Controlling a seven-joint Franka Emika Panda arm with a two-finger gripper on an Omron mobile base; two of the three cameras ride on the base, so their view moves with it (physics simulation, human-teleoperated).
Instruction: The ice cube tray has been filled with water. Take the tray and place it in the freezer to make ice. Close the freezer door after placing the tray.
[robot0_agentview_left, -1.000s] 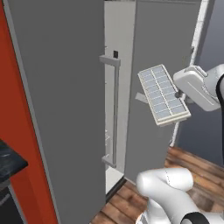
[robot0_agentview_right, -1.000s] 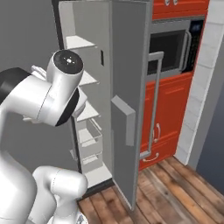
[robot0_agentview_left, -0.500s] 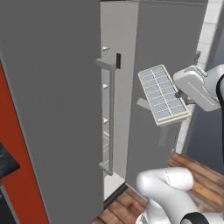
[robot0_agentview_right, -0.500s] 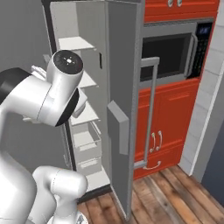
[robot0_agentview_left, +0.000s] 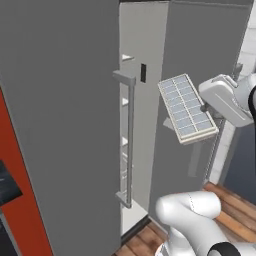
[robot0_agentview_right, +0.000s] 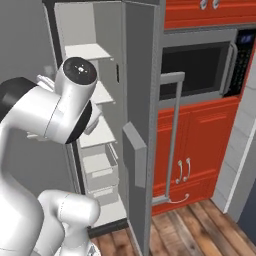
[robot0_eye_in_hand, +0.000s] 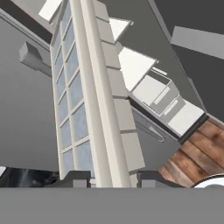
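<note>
The gripper (robot0_eye_in_hand: 113, 178) stood cut off by the hand view's bottom edge; beyond it, the tray (robot0_eye_in_hand: 89, 92) ran past the top edge.

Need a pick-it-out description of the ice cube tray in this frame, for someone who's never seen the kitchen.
Start at the tall grey refrigerator, whose freezer door stands open on white shelves. Just right of the closed neighbouring door's long bar handle, the gripper is shut on the ice cube tray, held up in the air and tilted. It is a flat pale rectangle gridded with small bluish cells, unlike the plain shelves.
</note>
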